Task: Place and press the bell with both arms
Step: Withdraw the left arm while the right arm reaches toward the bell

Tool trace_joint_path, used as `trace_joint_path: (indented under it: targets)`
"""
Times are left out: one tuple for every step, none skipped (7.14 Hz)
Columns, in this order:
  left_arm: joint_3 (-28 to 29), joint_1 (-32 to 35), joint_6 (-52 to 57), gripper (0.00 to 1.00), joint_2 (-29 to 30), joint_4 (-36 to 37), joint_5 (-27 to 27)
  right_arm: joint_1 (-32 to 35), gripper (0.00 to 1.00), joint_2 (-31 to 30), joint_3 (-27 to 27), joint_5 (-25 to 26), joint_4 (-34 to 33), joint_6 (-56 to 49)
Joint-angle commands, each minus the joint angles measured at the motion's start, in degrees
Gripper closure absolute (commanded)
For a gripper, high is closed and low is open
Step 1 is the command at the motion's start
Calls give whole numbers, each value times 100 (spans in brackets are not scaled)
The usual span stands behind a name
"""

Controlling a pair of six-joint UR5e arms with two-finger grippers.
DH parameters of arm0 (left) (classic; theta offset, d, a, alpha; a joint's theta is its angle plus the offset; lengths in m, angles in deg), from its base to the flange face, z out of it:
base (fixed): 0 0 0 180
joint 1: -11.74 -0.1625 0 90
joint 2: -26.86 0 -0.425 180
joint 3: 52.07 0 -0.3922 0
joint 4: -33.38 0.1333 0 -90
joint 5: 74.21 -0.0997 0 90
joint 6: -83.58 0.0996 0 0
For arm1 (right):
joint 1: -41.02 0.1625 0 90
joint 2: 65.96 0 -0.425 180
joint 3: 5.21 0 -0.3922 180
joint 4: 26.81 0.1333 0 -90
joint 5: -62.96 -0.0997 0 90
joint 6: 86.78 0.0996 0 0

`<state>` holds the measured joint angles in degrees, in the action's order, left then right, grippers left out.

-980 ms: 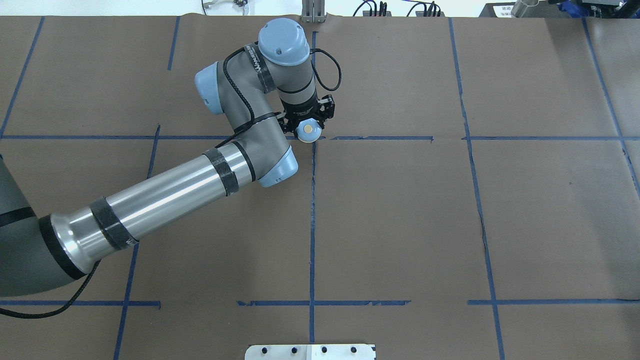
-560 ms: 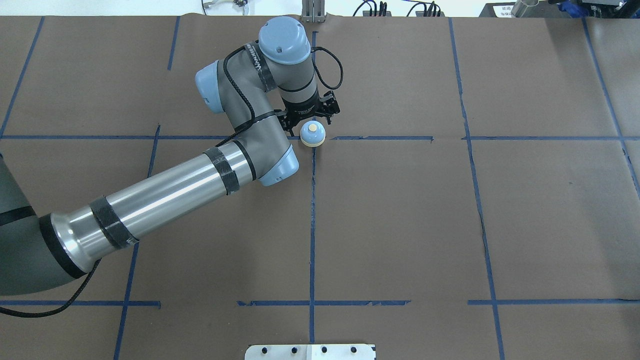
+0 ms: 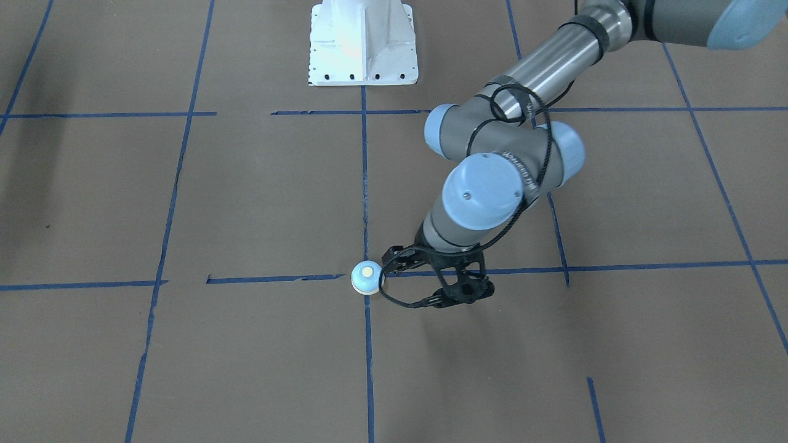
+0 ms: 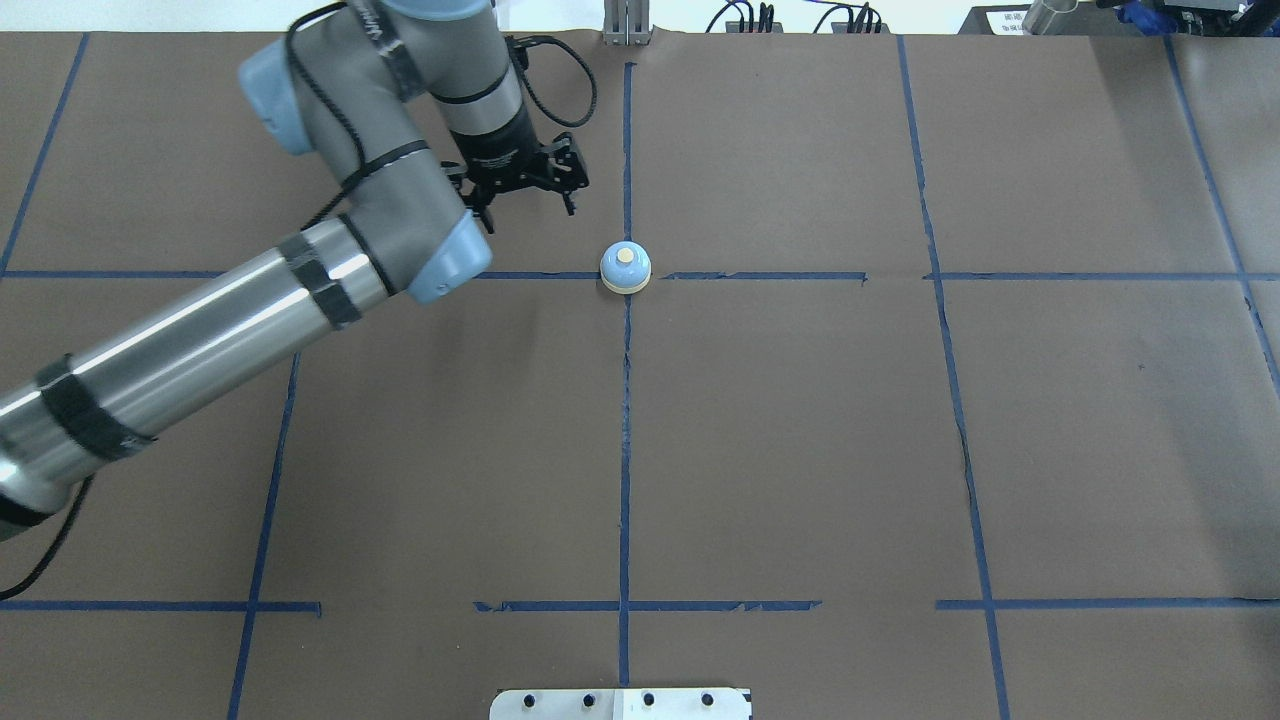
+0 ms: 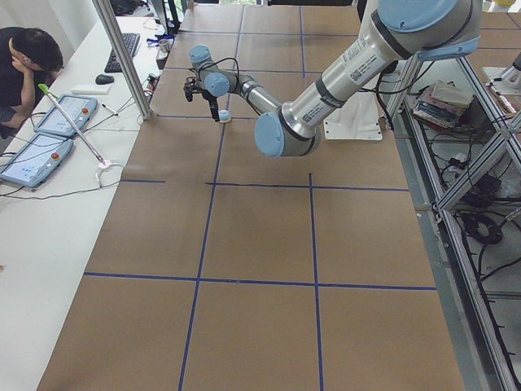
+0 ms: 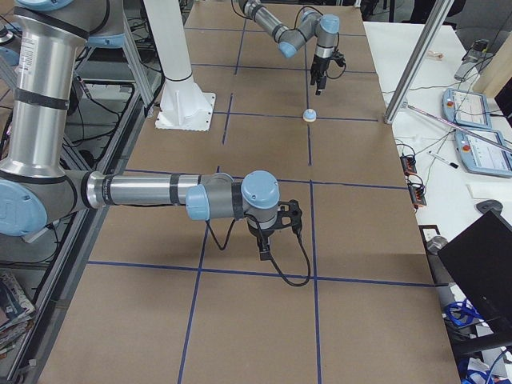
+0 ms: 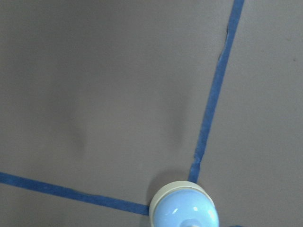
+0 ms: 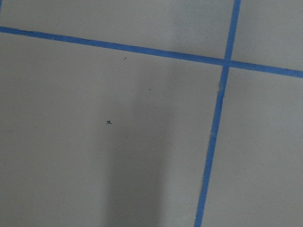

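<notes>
Quick update: I've just let go of the bell [image 4: 626, 267]. A second ago it was pinched in my left hand [image 4: 525, 210]. Now that hand has pulled off it, and the bell sits by itself on the surface [image 4: 800, 450], upright, right where two strips of blue tape [image 4: 625, 420] cross. It hasn't budged since I released it, so the drop-off looks clean to me.

My left hand's fingers are spread apart with nothing between them. The bell is now off to that hand's right and a bit closer to my base, near but clearly not touching. My left wrist camera only just catches the dome at the bottom edge of its view.

So I'd call the "place" half done, and what's left is the press. The cream button [image 4: 625, 256] faces straight up with nothing over it, so it's easy to get at from above.

My right hand [image 6: 270, 240] is well apart from the bell, up above the surface at the other end. I only see it from the side camera, but its fingers are spread. Its wrist camera shows just brown paper and a tape crossing. My guess is that this hand has to travel over for the press, with some care not to nudge the bell sideways.
</notes>
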<state>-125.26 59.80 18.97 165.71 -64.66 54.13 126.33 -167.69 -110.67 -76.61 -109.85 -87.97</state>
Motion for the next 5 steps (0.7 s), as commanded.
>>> trace_joint_path:
  targets:
    - [-2261, 561, 1608, 0, -2055, 522, 42, -642, 0, 562, 130, -62, 412, 14]
    - [-2556, 895, 2384, 0, -2690, 522, 95, -925, 0, 940, 288, -61, 455, 257]
    - [-2829, 1168, 3314, 0, -3288, 522, 95, -1241, 0, 1475, 324, -35, 455, 991]
    - [-3067, 1710, 4167, 0, -3981, 531, 104, -1767, 0, 2150, 377, 165, 412, 1964]
    - [-3095, 2229, 5098, 0, -4414, 618, 113, -2329, 0, 2705, 394, 611, 394, 2852]
